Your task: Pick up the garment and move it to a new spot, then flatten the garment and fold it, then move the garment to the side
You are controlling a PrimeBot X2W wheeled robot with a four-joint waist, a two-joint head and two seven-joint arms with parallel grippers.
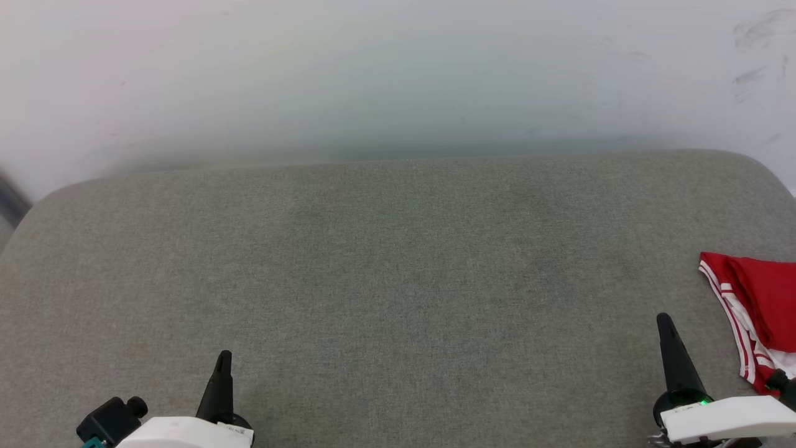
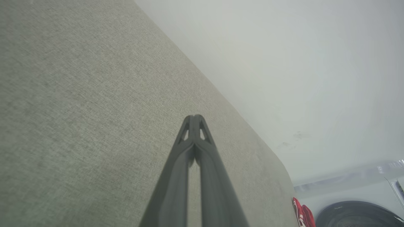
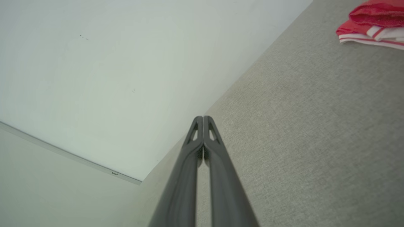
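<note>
Desk [image 1: 398, 280] takes up most of the head view: grey woven fabric on top, rounded far corners, and a plain pale wall [image 1: 398, 74] right behind it. Past the desk's end, the left wrist view catches what looks like a washing machine [image 2: 356, 214], but it's cut off, so don't quote me. Next size down is the garment [image 1: 762, 292], red with white and striped trim, sitting at the far right edge of the desk and partly cropped by the frame. In the right wrist view it looks like a compact layered bundle rather than a spread-out shirt. I can't tell if that's a proper fold or just a heap, and no print is visible. Smallest stuff: the left jaws at lower left and the right jaws at lower right, both pressed together with nothing between the fingers [image 3: 186, 176], held over bare fabric. The right jaws are near the garment but not touching it, and the left jaws are well apart from it. My read is that either the pickup hasn't started or the shirt is parked at the side for good, and honestly these shots can't settle which. If it's the start, the next move needs the right jaws to spread, swing over to the near edge and pinch a top layer.
</note>
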